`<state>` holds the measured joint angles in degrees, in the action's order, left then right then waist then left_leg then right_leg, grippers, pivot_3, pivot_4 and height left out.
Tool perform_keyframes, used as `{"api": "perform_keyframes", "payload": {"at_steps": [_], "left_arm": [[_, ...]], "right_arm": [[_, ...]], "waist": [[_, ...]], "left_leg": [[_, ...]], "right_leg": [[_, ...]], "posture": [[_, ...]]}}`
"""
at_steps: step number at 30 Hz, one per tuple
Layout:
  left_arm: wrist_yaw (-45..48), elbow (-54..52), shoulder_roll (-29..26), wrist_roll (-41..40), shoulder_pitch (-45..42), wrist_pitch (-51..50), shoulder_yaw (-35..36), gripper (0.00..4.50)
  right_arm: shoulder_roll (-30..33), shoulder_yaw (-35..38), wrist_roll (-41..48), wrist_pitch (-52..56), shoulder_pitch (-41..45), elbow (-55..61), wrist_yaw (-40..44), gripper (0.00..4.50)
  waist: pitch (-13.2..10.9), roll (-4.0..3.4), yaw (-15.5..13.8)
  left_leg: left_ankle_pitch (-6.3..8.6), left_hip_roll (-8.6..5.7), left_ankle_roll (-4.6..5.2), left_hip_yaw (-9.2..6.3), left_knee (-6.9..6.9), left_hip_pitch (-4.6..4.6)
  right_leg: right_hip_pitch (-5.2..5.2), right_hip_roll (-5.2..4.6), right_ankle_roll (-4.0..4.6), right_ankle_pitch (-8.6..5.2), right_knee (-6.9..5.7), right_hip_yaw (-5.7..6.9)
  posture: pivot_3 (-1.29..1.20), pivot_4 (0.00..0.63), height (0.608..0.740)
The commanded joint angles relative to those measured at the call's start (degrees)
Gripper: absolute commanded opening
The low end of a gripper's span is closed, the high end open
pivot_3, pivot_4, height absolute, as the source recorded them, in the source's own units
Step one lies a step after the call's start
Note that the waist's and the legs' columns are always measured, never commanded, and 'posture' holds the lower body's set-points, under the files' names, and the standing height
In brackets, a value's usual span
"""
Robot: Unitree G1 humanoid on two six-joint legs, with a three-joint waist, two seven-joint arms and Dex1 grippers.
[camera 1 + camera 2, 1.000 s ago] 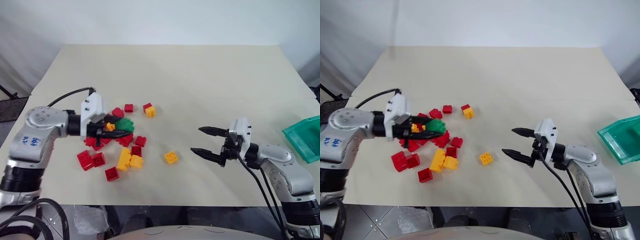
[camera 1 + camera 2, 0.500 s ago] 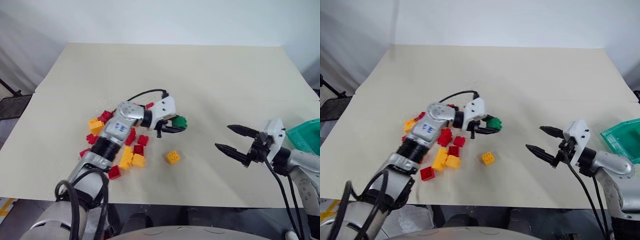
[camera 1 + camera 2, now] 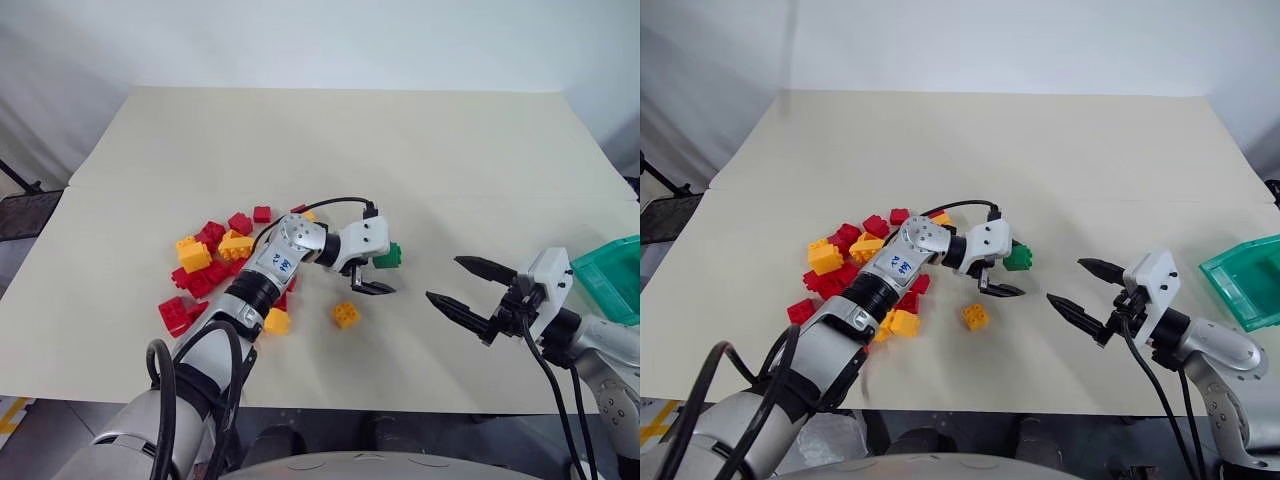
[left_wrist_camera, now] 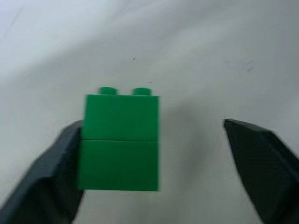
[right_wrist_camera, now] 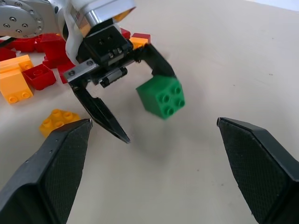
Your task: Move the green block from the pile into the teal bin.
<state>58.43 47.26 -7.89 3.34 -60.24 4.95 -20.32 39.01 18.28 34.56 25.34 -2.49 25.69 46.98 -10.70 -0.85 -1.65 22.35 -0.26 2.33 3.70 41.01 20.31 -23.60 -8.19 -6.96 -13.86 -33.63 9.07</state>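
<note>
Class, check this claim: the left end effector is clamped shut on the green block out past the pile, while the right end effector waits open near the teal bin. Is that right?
Not quite. The left end effector is open: in the right wrist view the green block touches only one finger, with a clear gap to the other. The rest holds: it is past the pile, and the right end effector is open near the teal bin.

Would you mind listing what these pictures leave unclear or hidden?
- Teal bin: cut off by the head views' right edge; its inside is mostly unseen.
- Green block: whether it rests on the table or hangs against one finger of the open left gripper is unclear.
- Pile: partly covered by the left arm.
</note>
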Motion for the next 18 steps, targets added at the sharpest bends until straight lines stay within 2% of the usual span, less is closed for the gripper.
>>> {"api": "perform_keyframes", "payload": {"at_steps": [1, 5, 8, 10, 12, 15, 16, 18], "left_arm": [[1.4, -7.2, -2.4, -3.2, 1.1, -1.7, 4.0, 4.44], [3.9, -15.0, -4.8, -5.0, 4.7, -6.5, 4.8, 4.44], [3.0, -16.4, -4.4, -4.1, 5.8, -7.2, 4.1, 4.44], [2.0, -15.0, -2.9, -2.5, 5.1, -5.4, 2.6, 4.44], [0.0, -12.4, -3.2, 3.6, 4.1, 2.3, -1.9, 4.44], [-1.3, -9.4, -1.3, 3.6, 2.4, 3.9, -1.5, 4.44], [-2.2, -8.3, -2.8, 7.5, 1.9, 9.1, -4.3, 4.44], [-5.0, -6.0, -2.2, 9.4, 0.5, 11.0, -4.7, 4.44]], "right_arm": [[1.2, 0.6, 1.1, 0.0, 0.7, 1.0, 0.9, 4.50], [2.2, 0.2, 0.9, -0.3, 2.5, -1.1, 2.2, 4.50], [2.4, -1.0, 0.1, -0.8, 5.0, -3.4, 3.1, 4.50], [2.0, -2.6, -0.4, -0.8, 7.4, -4.8, 3.5, 4.50], [1.8, -3.3, -0.7, -1.0, 8.3, -5.3, 3.6, 4.50], [1.8, -2.9, -0.5, -1.0, 8.0, -5.1, 3.5, 4.50], [1.9, -2.6, -0.5, -1.0, 7.5, -4.8, 3.5, 4.50], [2.0, -2.1, -0.6, -1.1, 6.4, -4.3, 3.4, 4.50]], "waist": [[0.0, 0.00, 0.0], [0.0, -0.01, 0.0], [0.0, 0.00, -0.2], [0.0, 0.00, -0.3], [0.0, 0.00, -0.5], [0.0, 0.00, -1.0], [0.0, 0.00, -1.0], [0.0, 0.00, -1.1]], "left_leg": [[0.00, 0.02, 0.00, -0.03, 0.00, 0.00], [0.00, 0.05, 0.01, -0.12, 0.00, -0.02], [-0.01, 0.02, 0.03, -0.11, 0.05, 0.00], [-0.02, -0.01, 0.06, -0.09, 0.07, 0.01], [-0.02, -0.03, 0.07, -0.05, 0.08, 0.01], [-0.02, -0.04, 0.06, 0.03, 0.06, 0.04], [-0.02, -0.05, 0.07, 0.04, 0.06, 0.08], [-0.02, -0.09, 0.07, 0.07, 0.05, 0.08]], "right_leg": [[-0.01, -0.01, 0.00, 0.00, -0.01, 0.00], [-0.02, -0.02, 0.00, 0.00, -0.03, -0.02], [0.00, -0.04, -0.03, 0.01, -0.05, -0.01], [0.01, -0.05, -0.06, 0.03, -0.04, -0.02], [0.01, -0.06, -0.06, 0.03, -0.03, -0.02], [0.00, -0.06, -0.06, 0.03, 0.00, 0.03], [-0.01, -0.06, -0.06, 0.03, 0.02, 0.03], [-0.01, -0.06, -0.06, 0.03, 0.05, 0.05]], "posture": [[0.00, 0.150, 0.740], [0.00, 0.150, 0.740], [0.00, 0.150, 0.740], [0.00, 0.150, 0.740], [0.00, 0.150, 0.740], [0.00, 0.150, 0.740], [0.00, 0.150, 0.740], [0.00, 0.150, 0.740]]}}
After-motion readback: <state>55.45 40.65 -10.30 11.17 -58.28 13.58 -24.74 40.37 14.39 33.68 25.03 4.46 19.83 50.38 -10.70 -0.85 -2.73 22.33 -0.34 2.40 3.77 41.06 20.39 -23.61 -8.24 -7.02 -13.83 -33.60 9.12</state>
